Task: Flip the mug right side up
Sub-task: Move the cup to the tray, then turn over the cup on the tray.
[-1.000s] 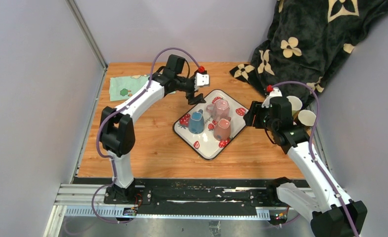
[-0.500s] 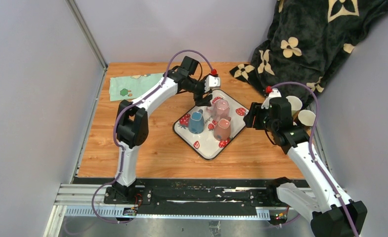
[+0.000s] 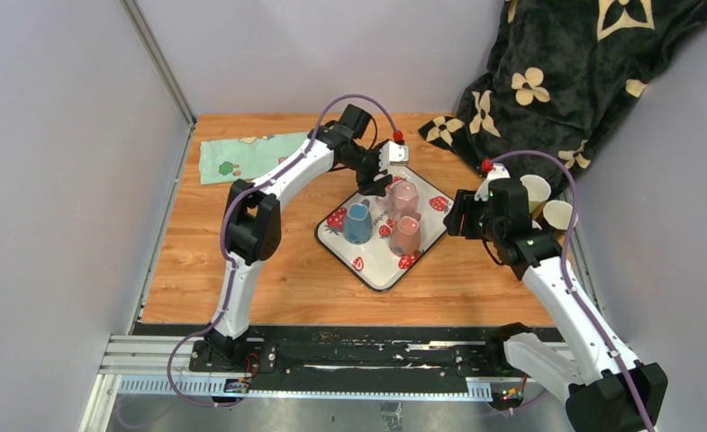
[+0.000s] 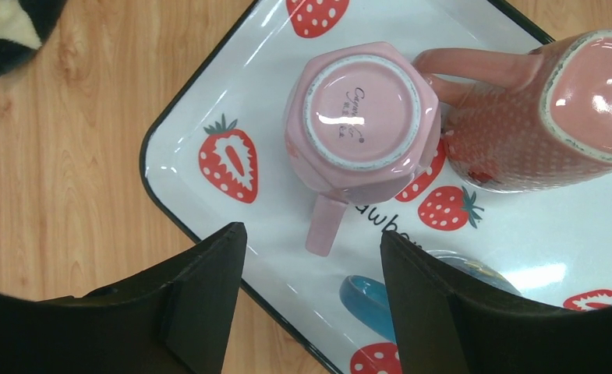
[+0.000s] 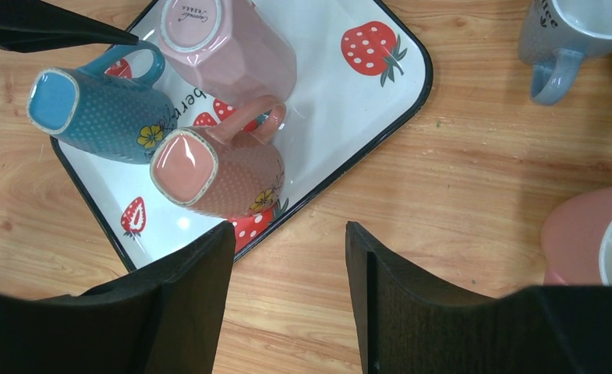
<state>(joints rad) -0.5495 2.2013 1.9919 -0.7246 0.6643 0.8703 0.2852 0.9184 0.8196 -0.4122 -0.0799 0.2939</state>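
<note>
Left tool [image 4: 310, 235], spread wide and empty, hangs just beside the inverted pale pink mug [image 4: 362, 117] on the tray [image 4: 226, 92], evidently positioned to grasp it.

Letters "awber" on the tray [image 4: 232, 86]; illegible script stamp on the pink mug [image 4: 361, 105].

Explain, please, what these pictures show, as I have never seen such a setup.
Two robot arms are mounted on a metal frame along the front of a wooden table. One picture looks down from above; the other two come from cameras on each wrist. On a strawberry tray sit, upside down, a pale pink mug, a salmon mug and a blue mug. More mugs stand upright to the right. The left gripper hovers near the pale pink mug, the right gripper beside the tray; both are open, holding nothing.
</note>
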